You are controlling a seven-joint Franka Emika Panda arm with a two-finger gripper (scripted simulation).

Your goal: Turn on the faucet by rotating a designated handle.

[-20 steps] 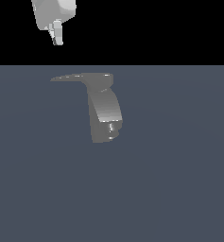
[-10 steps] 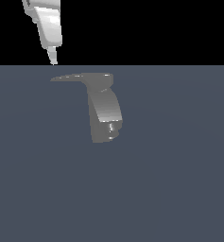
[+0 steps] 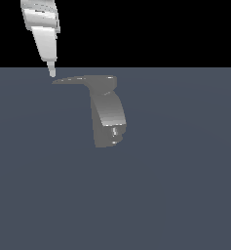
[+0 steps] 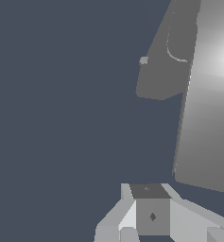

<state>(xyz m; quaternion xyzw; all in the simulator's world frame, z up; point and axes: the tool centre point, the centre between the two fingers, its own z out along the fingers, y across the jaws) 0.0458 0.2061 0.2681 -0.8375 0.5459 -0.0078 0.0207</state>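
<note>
The grey faucet (image 3: 107,117) stands upright on the dark floor in the middle of the exterior view, its stubby nozzle low down. Its handle (image 3: 80,79), a thin flat blade, juts from the top toward the exterior view's left. My white gripper (image 3: 51,72) hangs just above and slightly outside the blade's tip, fingers pressed together with nothing between them. In the wrist view the handle (image 4: 208,108) is a broad bright strip, the faucet body (image 4: 163,71) lies beyond it, and the gripper (image 4: 149,208) sits beside the blade's end.
A flat dark grey floor (image 3: 185,195) stretches all around the faucet. Beyond its far edge there is black background (image 3: 161,29). No other objects show.
The gripper has come down and drifted slightly toward the exterior view's left, ending close above the handle's tip. The faucet and handle have not moved.
</note>
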